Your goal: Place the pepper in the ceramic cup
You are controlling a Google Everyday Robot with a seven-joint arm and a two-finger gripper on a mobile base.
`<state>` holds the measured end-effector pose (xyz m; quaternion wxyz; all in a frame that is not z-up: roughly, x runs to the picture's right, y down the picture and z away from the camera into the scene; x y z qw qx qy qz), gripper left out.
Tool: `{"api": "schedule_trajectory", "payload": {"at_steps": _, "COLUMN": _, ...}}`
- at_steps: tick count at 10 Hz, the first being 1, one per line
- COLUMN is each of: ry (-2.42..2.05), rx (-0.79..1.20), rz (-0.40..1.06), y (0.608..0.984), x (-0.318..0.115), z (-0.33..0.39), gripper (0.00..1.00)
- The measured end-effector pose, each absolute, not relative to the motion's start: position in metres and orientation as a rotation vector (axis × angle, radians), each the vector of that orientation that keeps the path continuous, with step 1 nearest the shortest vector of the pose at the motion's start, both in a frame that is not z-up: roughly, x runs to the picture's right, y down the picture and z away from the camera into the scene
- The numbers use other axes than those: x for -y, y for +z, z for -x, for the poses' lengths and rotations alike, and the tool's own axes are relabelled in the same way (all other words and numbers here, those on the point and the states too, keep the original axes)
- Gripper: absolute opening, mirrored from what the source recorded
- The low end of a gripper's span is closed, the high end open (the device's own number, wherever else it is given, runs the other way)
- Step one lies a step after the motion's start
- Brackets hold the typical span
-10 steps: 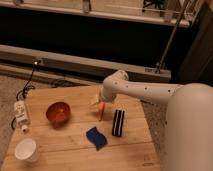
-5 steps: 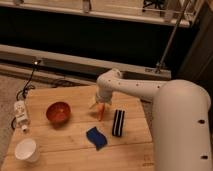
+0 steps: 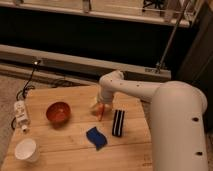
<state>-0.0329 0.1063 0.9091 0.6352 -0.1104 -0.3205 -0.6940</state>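
Wooden table [image 3: 65,97], its near edge and right side cut off by the frame and by the robot's body. The white arm [image 3: 145,92] reached in from 3 o'clock, and its bulk blocked the table's right-hand corner.

The gripper [image 3: 99,106] hung low near the table's middle, pointing down. The wrist covered most of it. Fingers read as spread apart, not pinching anything, though only pale tips showed under the wrist.

The pepper [image 3: 102,113] sat right at the gripper, on its 6 o'clock side, as a thin orange-red sliver on the wood. Its top end was hidden under the gripper. Couldn't tell whether a fingertip touched it.

The cup [image 3: 26,149], white and upright, stood at the 8 o'clock corner of the table, well apart from the pepper. Its inside was hard to make out.

The red bowl [image 3: 58,112] stood at 9 o'clock from the gripper, near but not touching it. A blue sponge [image 3: 96,138] lay at 6 o'clock from the pepper, with a gap between them. A black-and-white striped block [image 3: 118,123] lay at 4 o'clock from the pepper, just beside the sponge; couldn't tell what it was.

A white power strip [image 3: 20,111] lay on the table's 9 o'clock edge, with a dark cable [image 3: 29,82] running up toward 1 o'clock. The background was dark and its details unclear.
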Motion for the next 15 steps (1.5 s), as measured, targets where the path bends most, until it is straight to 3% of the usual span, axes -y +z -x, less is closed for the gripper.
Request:
{"api": "schedule_trajectory", "payload": {"at_steps": 4, "ry": -1.601, "rx": 0.738, "rz": 0.253, "y": 0.907, "x": -0.107, "z": 0.032, "gripper": 0.75}}
{"api": "schedule_trajectory", "payload": {"at_steps": 11, "ry": -1.641, "rx": 0.625, "rz": 0.453, "y": 0.930, "x": -0.133, "z": 0.027, "gripper": 0.06}}
{"api": "schedule_trajectory", "payload": {"at_steps": 12, "ry": -1.636, "rx": 0.611, "rz": 0.471, "y": 0.933, "x": -0.135, "z": 0.031, "gripper": 0.00}}
{"api": "schedule_trajectory", "payload": {"at_steps": 15, "ry": -1.629, "rx": 0.586, "rz": 0.447, "y": 0.934, "x": -0.132, "z": 0.040, "gripper": 0.00}}
